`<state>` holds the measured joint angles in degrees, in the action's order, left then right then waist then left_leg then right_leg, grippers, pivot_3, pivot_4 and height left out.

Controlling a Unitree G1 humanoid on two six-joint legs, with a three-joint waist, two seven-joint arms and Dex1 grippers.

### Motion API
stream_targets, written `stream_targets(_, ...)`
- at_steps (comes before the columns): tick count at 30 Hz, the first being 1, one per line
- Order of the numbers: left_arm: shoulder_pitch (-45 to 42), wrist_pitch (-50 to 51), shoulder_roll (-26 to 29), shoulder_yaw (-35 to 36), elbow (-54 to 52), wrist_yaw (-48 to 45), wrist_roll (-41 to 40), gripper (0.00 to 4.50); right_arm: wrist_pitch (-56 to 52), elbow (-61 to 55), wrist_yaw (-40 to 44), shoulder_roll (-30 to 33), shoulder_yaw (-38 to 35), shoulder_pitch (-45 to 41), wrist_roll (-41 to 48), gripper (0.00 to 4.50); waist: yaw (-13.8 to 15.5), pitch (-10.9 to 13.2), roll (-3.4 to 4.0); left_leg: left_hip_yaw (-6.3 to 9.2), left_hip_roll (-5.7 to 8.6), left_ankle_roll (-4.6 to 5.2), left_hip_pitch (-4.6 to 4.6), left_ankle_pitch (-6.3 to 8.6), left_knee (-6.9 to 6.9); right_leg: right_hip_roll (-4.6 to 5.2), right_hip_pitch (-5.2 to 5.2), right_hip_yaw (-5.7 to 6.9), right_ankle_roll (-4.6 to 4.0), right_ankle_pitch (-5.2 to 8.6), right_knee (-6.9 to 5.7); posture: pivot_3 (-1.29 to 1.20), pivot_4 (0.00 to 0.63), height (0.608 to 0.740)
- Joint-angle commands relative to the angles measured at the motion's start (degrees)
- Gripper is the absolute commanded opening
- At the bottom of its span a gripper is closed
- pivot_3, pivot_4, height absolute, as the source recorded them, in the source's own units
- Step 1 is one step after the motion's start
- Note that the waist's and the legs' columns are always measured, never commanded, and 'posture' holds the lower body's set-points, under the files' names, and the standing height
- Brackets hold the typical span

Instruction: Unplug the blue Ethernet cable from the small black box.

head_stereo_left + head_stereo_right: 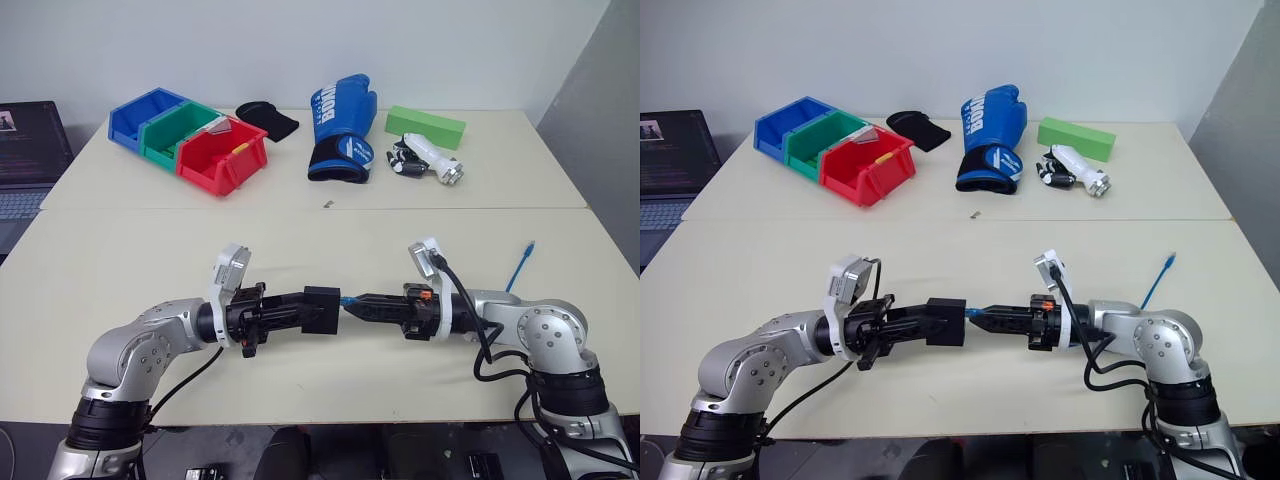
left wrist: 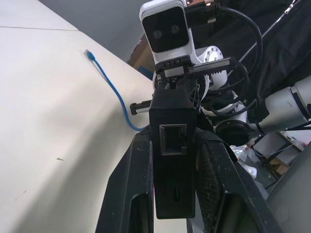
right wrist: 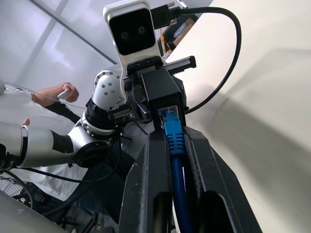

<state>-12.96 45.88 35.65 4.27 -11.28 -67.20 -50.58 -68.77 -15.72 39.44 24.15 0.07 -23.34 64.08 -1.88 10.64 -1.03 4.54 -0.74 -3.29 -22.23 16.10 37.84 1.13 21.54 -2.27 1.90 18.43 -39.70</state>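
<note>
Clamping the matte small black box (image 1: 322, 308), the left end effector (image 1: 305, 311) faces the right end effector (image 1: 362, 305), at 3 o'clock, pinching the blue Ethernet cable (image 3: 174, 141) by its plug.

wall: we saw a plain white wall (image 1: 300, 45) behind the tables, with a grey panel (image 1: 600, 130) at the far right.
tables: we counted two cream tables, the near one (image 1: 130, 270) butted against the far one (image 1: 520, 185) along a straight seam.
laptop: an open laptop (image 1: 25, 150) sat off the far table's left end.
light: it was even and soft, and we noticed only faint shadows.
</note>
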Motion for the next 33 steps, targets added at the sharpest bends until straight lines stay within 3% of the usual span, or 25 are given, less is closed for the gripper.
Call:
stream_targets(1,0.30,-0.19,2.03,3.82,1.01,1.90,0.16,0.77,1.40,-2.24,-0.16,1.55,-3.34,-0.01,1.19,0.06,0.00,0.00,0.00,0.00,0.00,0.00,-0.01,0.00,0.00,0.00,0.00,0.00,0.00,0.00,0.01,0.00,0.150,0.740)
stream_targets(3,0.40,0.11,1.65,2.76,0.19,1.84,-0.05,0.77,1.29,-2.92,-0.84,0.55,-3.08,-0.68,2.29,0.76,0.00,0.00,0.00,0.00,0.00,0.00,-0.01,0.00,0.00,0.00,0.00,0.01,0.00,0.00,0.01,0.00,0.150,0.740)
stream_targets(11,-0.16,-0.24,2.13,1.02,0.59,0.53,0.36,0.77,3.47,-5.40,-0.82,0.37,-0.94,-0.94,-0.50,2.39,0.01,0.00,0.00,0.02,0.00,0.00,-0.23,0.00,0.01,0.00,0.19,0.01,0.00,0.00,0.02,0.00,0.150,0.740)
stream_targets(33,-3.42,0.54,4.66,0.76,5.04,-6.99,1.07,0.77,9.41,-3.97,0.19,-1.66,4.62,-1.89,-8.74,2.39,-0.02,0.00,0.01,-0.02,-0.01,-0.01,-0.54,-0.01,0.06,0.00,0.58,0.04,0.00,-0.01,-0.16,0.00,0.150,0.740)
